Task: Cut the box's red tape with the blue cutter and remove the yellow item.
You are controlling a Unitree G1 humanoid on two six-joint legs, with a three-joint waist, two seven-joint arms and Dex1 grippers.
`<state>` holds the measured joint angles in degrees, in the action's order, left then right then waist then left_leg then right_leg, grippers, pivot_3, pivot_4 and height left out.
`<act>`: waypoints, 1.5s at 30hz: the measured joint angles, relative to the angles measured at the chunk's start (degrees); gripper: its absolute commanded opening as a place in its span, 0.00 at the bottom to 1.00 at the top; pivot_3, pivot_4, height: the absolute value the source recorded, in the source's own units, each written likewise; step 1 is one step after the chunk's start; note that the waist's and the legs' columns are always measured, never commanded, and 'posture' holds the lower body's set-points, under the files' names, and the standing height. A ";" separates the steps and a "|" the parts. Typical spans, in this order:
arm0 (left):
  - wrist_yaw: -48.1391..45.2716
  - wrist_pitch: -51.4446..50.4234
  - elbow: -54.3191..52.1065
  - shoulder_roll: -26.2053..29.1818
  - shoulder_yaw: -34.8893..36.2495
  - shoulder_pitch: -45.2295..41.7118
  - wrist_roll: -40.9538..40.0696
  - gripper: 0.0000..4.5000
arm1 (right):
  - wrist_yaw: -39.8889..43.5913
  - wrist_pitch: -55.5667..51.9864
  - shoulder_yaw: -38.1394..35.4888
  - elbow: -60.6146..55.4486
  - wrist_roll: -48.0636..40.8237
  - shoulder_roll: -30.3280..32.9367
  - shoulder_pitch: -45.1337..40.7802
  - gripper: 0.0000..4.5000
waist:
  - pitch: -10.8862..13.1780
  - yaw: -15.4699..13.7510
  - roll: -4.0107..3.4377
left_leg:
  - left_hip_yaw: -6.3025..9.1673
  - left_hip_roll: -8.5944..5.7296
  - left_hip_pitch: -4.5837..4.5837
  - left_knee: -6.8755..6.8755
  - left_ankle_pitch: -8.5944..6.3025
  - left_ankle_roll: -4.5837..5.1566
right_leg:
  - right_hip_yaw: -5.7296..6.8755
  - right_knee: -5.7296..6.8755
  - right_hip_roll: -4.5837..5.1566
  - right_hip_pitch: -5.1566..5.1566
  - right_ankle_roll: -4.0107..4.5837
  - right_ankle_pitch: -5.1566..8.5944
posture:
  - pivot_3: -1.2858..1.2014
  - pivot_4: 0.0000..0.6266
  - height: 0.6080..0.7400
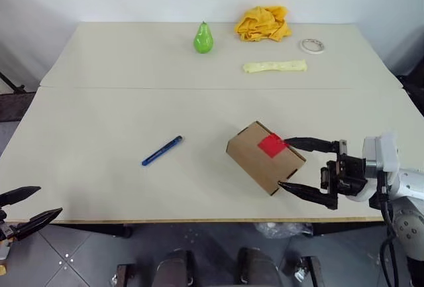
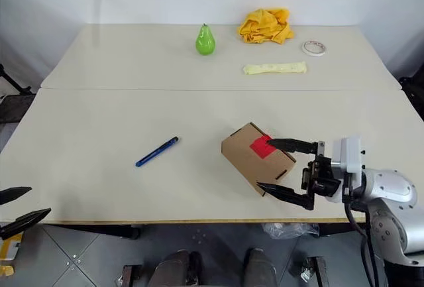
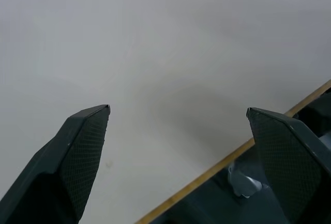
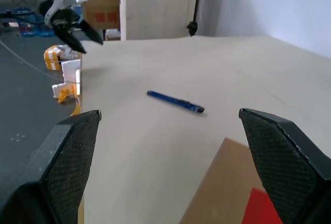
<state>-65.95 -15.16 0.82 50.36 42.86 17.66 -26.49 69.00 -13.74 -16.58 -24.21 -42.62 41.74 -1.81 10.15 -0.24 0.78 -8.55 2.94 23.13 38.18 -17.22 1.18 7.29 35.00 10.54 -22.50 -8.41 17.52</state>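
**boxwatcher:** Box (image 1: 265, 156) sits lower right of centre in the head view, turned at an angle on the near table (image 1: 99, 141), small brown carton. Red tape (image 1: 271, 145) is a little square on its upper face, toward the right corner, and it looks whole from here. Blue cutter (image 1: 161, 150) lies flat on the tabletop left of the box, well apart from it, slanting up to the right.

**g1_fan:** And the grippers?

**boxwatcher:** Right gripper (image 1: 295, 165) is at the box's right end, fingers spread wide, one up by the tape corner and one down at the near corner. Whether the tips actually touch the cardboard, I can't say for sure; it looks very close, but nothing is clamped. In its wrist view the two black fingers (image 4: 72, 151) stand far apart with the box edge and a bit of red between them. Left gripper (image 1: 33, 206) is in the lower left corner of the frame, off the table's front edge, also spread open and holding nothing.

**g1_fan:** Rest of the table?

**boxwatcher:** Far side, top of frame: green pear (image 1: 203, 38), a yellow-orange cloth heap (image 1: 263, 23), a pale yellow strip (image 1: 274, 67) below it, and a white tape roll (image 1: 311, 46) to the right.
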 measured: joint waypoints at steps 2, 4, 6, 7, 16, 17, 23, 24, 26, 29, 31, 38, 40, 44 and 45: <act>2.76 -1.55 -3.61 -1.13 -6.42 -6.21 -0.11 1.00 | 1.31 0.78 -0.54 0.72 0.91 1.53 0.77 0.99 | 0.01 -0.70 -0.04 | -0.01 -0.09 -0.01 0.03 0.04 0.04 | -0.04 0.00 0.01 0.02 -0.02 -0.02 | 0.52 0.24 1.00; 5.85 -2.92 -4.91 -2.97 -12.92 -11.84 0.63 1.00 | 2.23 0.82 -0.98 1.49 1.26 3.24 1.38 0.99 | -0.02 -0.82 0.00 | -0.07 -0.21 -0.01 0.06 0.06 0.04 | -0.06 0.16 -0.06 0.02 -0.04 -0.05 | 0.52 0.24 1.00; 8.82 -3.42 -4.37 -5.59 -18.76 -16.82 2.19 1.00 | 2.42 0.85 -1.57 1.82 1.70 3.77 1.86 0.99 | -0.04 -0.47 0.07 | -0.14 -0.16 -0.02 0.05 0.04 -0.03 | 0.00 0.30 -0.15 -0.03 -0.05 -0.06 | 0.52 0.24 1.00; 9.70 -2.81 -4.01 -6.76 -21.42 -18.82 3.36 1.00 | 2.44 0.87 -1.55 1.85 1.94 3.89 2.04 0.99 | -0.05 -0.18 0.07 | -0.14 -0.15 -0.02 0.04 0.05 -0.06 | 0.06 0.34 -0.17 -0.05 -0.05 -0.06 | 0.52 0.24 1.00; 14.69 4.83 6.44 -12.20 -33.43 -28.78 11.81 0.96 | 0.43 0.92 -1.87 1.33 3.49 4.17 4.28 1.00 | -0.07 -0.04 0.10 | -0.12 -0.13 -0.03 0.19 0.11 -0.09 | 0.17 0.38 -0.14 0.02 -0.04 -0.05 | 0.52 0.24 1.00; 14.93 5.25 7.03 -12.22 -33.67 -29.13 11.92 0.91 | 0.22 0.99 -1.95 1.07 3.50 4.15 5.05 1.00 | -0.07 -0.05 0.09 | -0.13 -0.13 -0.05 0.20 0.11 -0.08 | 0.16 0.39 -0.12 0.03 -0.04 -0.05 | 0.52 0.24 1.00; 16.38 5.90 10.70 -14.18 -35.56 -31.42 12.10 0.56 | -0.83 2.41 -3.06 0.97 3.60 2.95 8.09 1.00 | -0.23 -0.10 -0.19 | -0.12 -0.16 -0.23 0.21 0.16 -0.02 | 0.12 0.45 -0.06 0.13 -0.04 -0.05 | 0.52 0.24 1.00; 16.40 5.90 10.79 -14.32 -36.16 -31.70 12.23 0.49 | -0.85 2.64 -3.52 0.96 3.60 2.81 8.49 1.00 | -0.27 -0.15 -0.24 | -0.12 -0.18 -0.28 0.21 0.17 -0.01 | 0.12 0.43 -0.02 0.16 -0.04 -0.05 | 0.52 0.24 1.00; 16.49 5.85 10.74 -14.53 -36.94 -31.92 12.29 0.36 | -0.97 2.79 -3.95 0.96 3.59 2.79 8.99 1.00 | -0.30 -0.29 -0.30 | -0.13 -0.20 -0.40 0.20 0.17 0.00 | 0.08 0.41 0.00 0.23 -0.03 -0.05 | 0.52 0.24 1.00; 16.60 5.46 10.67 -14.72 -38.46 -32.44 12.48 0.15 | -0.97 3.71 -4.00 0.96 3.58 2.67 9.44 1.00 | -0.31 -0.54 -0.32 | -0.12 -0.16 -0.86 0.05 0.14 -0.01 | 0.10 0.26 0.00 0.67 0.00 -0.03 | 0.52 0.24 1.00; 16.76 5.31 10.70 -14.72 -39.09 -32.77 12.83 0.10 | -0.95 3.85 -4.01 0.96 3.58 2.66 9.71 1.00 | -0.35 -0.80 -0.39 | -0.10 -0.09 -0.99 0.02 0.08 -0.01 | 0.12 0.12 0.00 0.86 0.00 -0.03 | 0.52 0.24 1.00; 13.84 12.93 10.39 -15.36 -42.12 -33.12 14.33 0.10 | -1.93 1.21 -4.00 -2.48 1.17 3.56 9.76 1.00 | -0.41 -1.30 -0.52 | -0.09 -0.06 -0.88 0.02 0.03 0.06 | 0.16 -0.01 0.08 0.84 -0.01 -0.03 | 0.52 0.24 1.00; 8.01 17.97 5.84 -12.97 -46.94 -32.39 15.99 0.10 | -2.38 -1.84 -4.03 -6.81 -1.02 5.90 10.78 1.00 | -0.35 -1.16 -0.42 | -0.09 -0.09 -0.78 0.02 -0.04 0.03 | 0.19 -0.12 0.02 0.78 -0.01 -0.03 | 0.52 0.24 1.00; 0.53 19.46 -3.79 -8.82 -53.01 -32.11 17.76 0.10 | -5.21 -9.25 -3.30 -14.12 -2.33 10.15 16.26 1.00 | -0.33 -1.12 -0.42 | -0.10 -0.11 -0.73 -0.07 -0.17 0.00 | 0.27 -0.14 -0.09 0.78 -0.01 -0.03 | 0.52 0.24 1.00; 0.07 18.15 -5.73 -9.16 -54.55 -32.47 18.23 0.10 | -6.72 -11.25 -2.58 -15.38 -2.33 10.55 16.82 1.00 | -0.33 -1.13 -0.41 | -0.10 -0.12 -0.72 -0.06 -0.19 0.03 | 0.28 -0.18 -0.09 0.79 -0.01 -0.03 | 0.52 0.24 1.00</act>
<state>-65.88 2.99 -4.92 41.20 -11.69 -14.81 -8.26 62.27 -24.99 -19.16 -39.59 -44.95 52.29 15.02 9.82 -1.37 0.37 -8.66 2.82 22.41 38.11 -17.41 1.21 7.57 34.82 10.45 -21.71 -8.42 17.49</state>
